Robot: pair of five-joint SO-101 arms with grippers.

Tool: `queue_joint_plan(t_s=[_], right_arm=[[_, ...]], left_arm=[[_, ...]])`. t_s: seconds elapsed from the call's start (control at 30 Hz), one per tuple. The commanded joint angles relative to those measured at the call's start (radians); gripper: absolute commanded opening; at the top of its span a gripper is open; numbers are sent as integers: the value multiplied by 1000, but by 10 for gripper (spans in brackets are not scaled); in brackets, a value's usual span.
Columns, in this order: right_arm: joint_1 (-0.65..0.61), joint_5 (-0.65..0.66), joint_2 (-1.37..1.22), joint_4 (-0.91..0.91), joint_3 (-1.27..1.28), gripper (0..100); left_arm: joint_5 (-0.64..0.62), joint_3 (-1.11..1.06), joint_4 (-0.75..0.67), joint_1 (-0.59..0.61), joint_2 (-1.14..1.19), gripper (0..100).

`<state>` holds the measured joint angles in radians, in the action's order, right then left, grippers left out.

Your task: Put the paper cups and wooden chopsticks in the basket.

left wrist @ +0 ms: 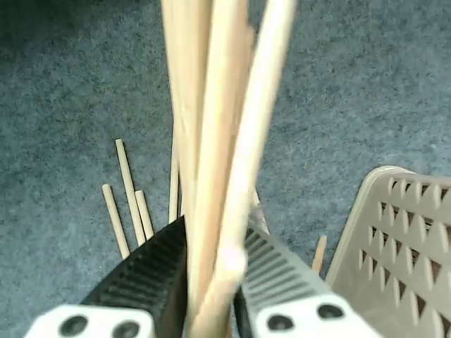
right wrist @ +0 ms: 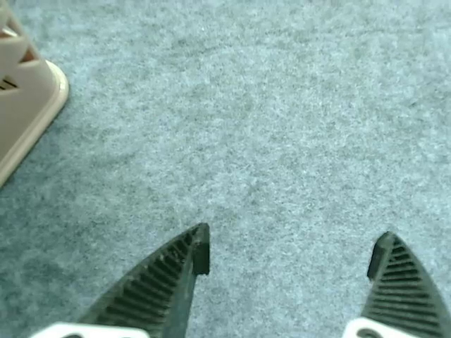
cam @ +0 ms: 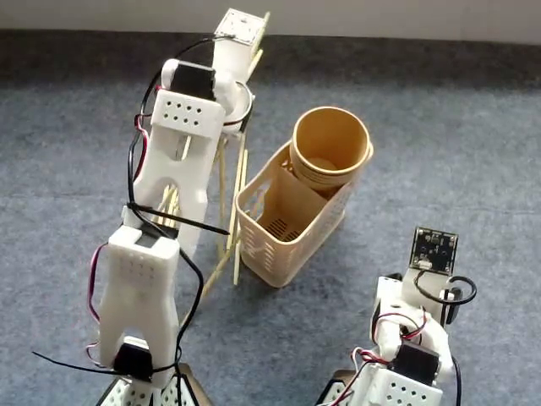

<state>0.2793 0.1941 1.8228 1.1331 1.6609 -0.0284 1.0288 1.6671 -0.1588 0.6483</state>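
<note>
My left gripper (left wrist: pixel 211 243) is shut on a bundle of wooden chopsticks (left wrist: pixel 218 120) that stand up between its black fingers. In the high view the left arm (cam: pixel 182 144) stretches to the far side, left of the basket (cam: pixel 283 241), with the held chopsticks (cam: pixel 256 61) rising beside its wrist. Stacked paper cups (cam: pixel 330 148) sit in the basket's far end. More chopsticks (left wrist: pixel 130 193) lie loose on the carpet below the gripper, next to the basket's corner (left wrist: pixel 398 232). My right gripper (right wrist: pixel 292 246) is open over bare carpet with nothing between its fingers.
Blue-grey carpet covers the whole work area. The right arm (cam: pixel 406 338) is folded back at the near right, away from the basket, whose corner (right wrist: pixel 28 105) shows in its wrist view. Loose chopsticks (cam: pixel 234 245) lean along the basket's left side.
</note>
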Motion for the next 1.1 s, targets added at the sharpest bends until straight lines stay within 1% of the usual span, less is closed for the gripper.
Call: queue_joint_plan(t_s=[0.0, 0.07, 0.37, 0.5, 0.6, 0.77, 0.9, 1.07], right_arm=[[13, 11, 7, -24, 74, 347], [13, 11, 7, -24, 74, 347], [13, 11, 7, -24, 74, 347], [13, 11, 7, -24, 74, 347], [13, 11, 7, -24, 74, 347], [13, 11, 7, -24, 74, 347], [12, 11, 7, -24, 74, 347], [12, 11, 7, -25, 74, 347]], left_arm=[[-12, 48, 0, -4, -10, 4], [-12, 50, -15, 2, 1, 4], [-8, 54, -196, 12, 28, 4], [-11, 54, -227, 7, 25, 4], [-12, 77, -224, 7, 24, 4], [-14, 209, -210, 10, 24, 4], [-9, 374, -115, 5, 24, 4], [-9, 513, -35, 13, 24, 4]])
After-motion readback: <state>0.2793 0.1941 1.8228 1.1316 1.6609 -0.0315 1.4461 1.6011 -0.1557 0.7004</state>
